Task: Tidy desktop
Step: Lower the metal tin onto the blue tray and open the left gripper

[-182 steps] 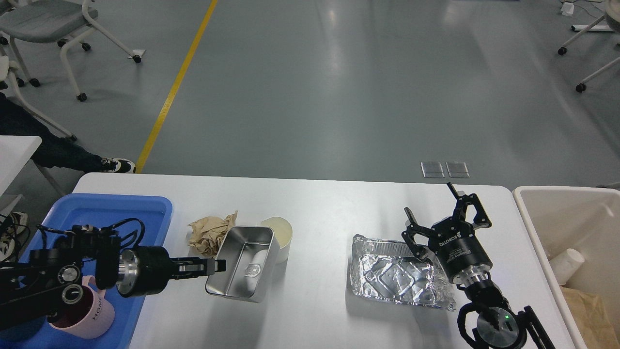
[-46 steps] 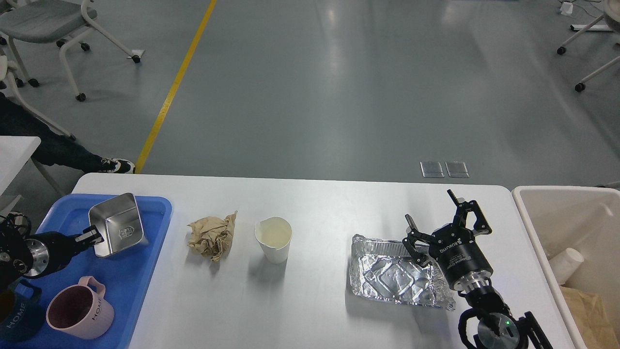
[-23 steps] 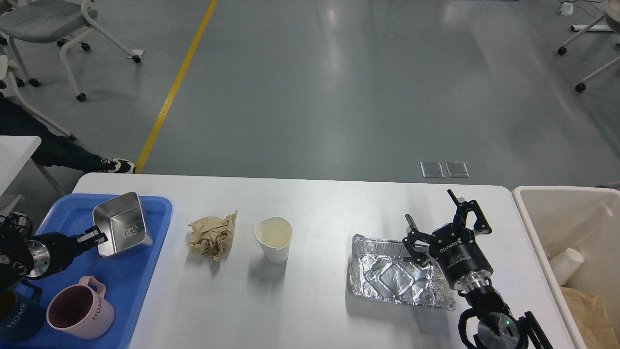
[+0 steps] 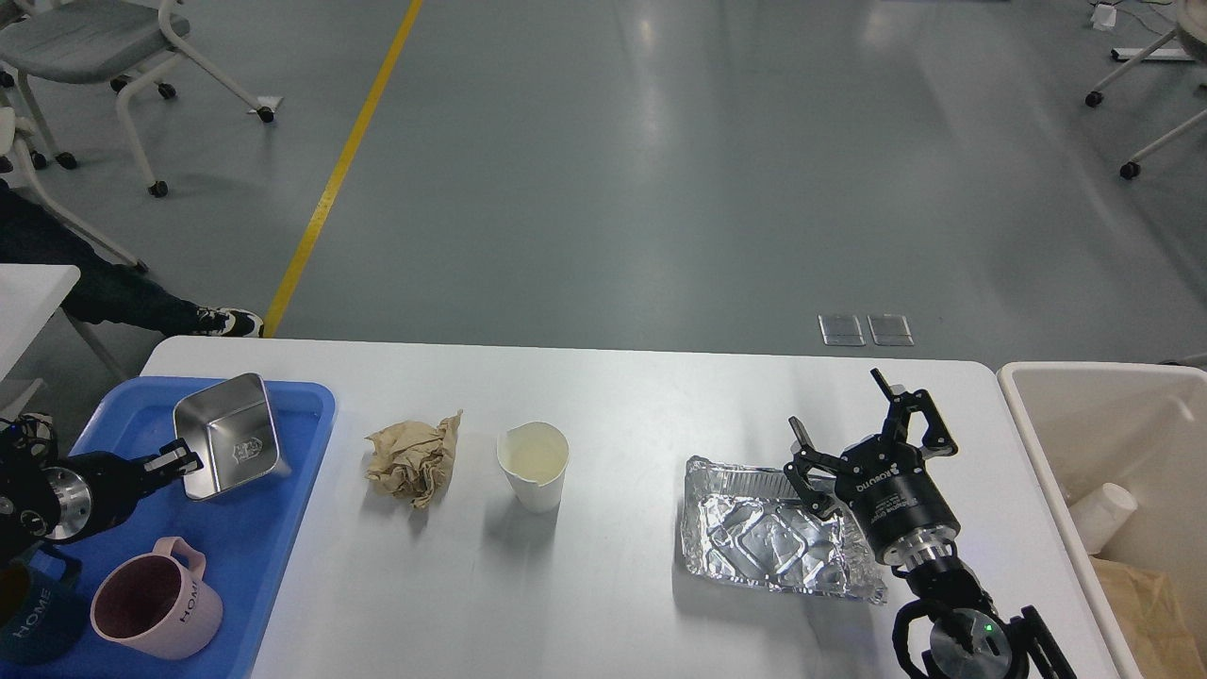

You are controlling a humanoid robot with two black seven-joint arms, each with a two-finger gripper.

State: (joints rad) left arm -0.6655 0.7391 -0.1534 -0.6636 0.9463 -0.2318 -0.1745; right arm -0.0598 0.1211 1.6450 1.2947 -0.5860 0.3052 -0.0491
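The white counter [image 4: 641, 396] has rounded corners and a slightly glossy top. Directly on it, from left to right, lie a blue tray [image 4: 283, 528] at the left end, a crumpled wad of brown paper [image 4: 410, 459], an upright white paper cup [image 4: 534, 465] just right of the wad, and a dented foil tray [image 4: 764, 542] well apart toward the right end. A beige bin [image 4: 1023, 415] stands just beside the counter's right edge.

We count two mugs [image 4: 156, 611] and one steel tin [image 4: 228, 446] on the blue tray [image 4: 302, 396]. Right of the tray lie one paper wad [image 4: 410, 458], one paper cup [image 4: 534, 464] and one foil pan [image 4: 768, 542].
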